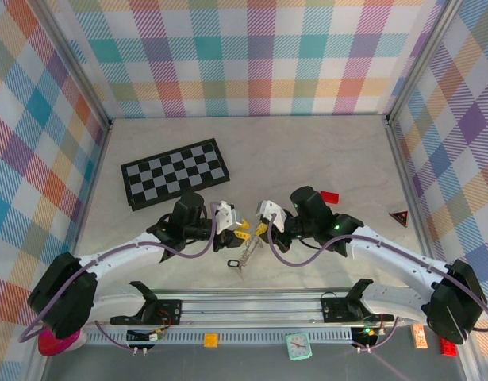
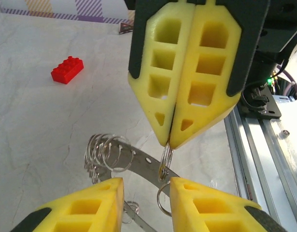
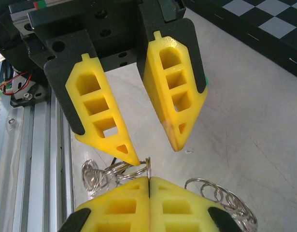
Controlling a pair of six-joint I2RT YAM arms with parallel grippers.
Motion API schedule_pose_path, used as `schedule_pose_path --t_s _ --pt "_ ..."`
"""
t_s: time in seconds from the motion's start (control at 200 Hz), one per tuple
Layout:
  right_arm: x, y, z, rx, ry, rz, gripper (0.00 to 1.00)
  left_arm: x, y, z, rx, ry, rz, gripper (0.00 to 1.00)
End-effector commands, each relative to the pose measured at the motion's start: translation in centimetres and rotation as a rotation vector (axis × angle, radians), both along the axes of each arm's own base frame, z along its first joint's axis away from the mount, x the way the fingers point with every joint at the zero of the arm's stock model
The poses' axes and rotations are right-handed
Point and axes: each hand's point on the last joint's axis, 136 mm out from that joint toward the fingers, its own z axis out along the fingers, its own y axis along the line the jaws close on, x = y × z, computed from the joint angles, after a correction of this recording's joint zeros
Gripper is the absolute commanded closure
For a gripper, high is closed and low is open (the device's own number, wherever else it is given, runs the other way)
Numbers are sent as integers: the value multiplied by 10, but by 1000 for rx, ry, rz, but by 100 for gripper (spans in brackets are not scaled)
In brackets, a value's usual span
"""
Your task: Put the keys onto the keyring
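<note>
The keyring (image 2: 138, 159) (image 1: 248, 255) is a curved metal band with several small split rings on it, hanging between the two grippers. My right gripper (image 3: 149, 178) is shut on one small split ring (image 3: 149, 165) at the band's upper end and holds the band off the table (image 2: 170, 144). My left gripper (image 2: 147, 186) faces it with its jaws open, one finger on each side of that ring. One left fingertip (image 3: 134, 159) touches the ring. A small dark piece (image 1: 232, 263), perhaps the black-headed key, lies by the band's lower end. The green key is hidden.
A black-and-white chessboard (image 1: 176, 175) lies at the back left. A red brick (image 1: 329, 197) sits behind the right arm, and a red triangular piece (image 1: 399, 217) by the right wall. The aluminium rail (image 1: 251, 305) runs along the near edge.
</note>
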Motion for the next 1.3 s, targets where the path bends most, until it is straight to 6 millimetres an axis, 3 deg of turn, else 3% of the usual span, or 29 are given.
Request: schedule_pose_path --t_s 0.0,0.32,0.565,0.68,0.755,0.835,0.92,1.08,1.295 --pt "1 10 19 60 -47 57 100 -6 -2 5 -18 -35 -68 70" --pt "2 17 23 83 -34 76 100 -8 -7 -2 -4 14 -103 77" --pt "0 18 19 79 -15 82 100 -5 -9 5 -26 1 -103 88" --pt "1 18 17 71 -11 76 100 -6 -10 7 -32 9 -106 100" --pt "4 14 16 53 -19 47 100 -6 -9 8 -24 16 -101 100" --pt "13 5 15 10 -52 -21 73 -2 -7 9 -3 19 -72 100" --pt "19 -9 14 -49 -103 -68 58 4 -4 9 44 31 -22 100" --pt "10 -16 12 -117 -181 14 55 6 1 7 160 42 16 100" --pt "17 -1 19 -80 -263 75 59 -1 7 9 243 3 6 100"
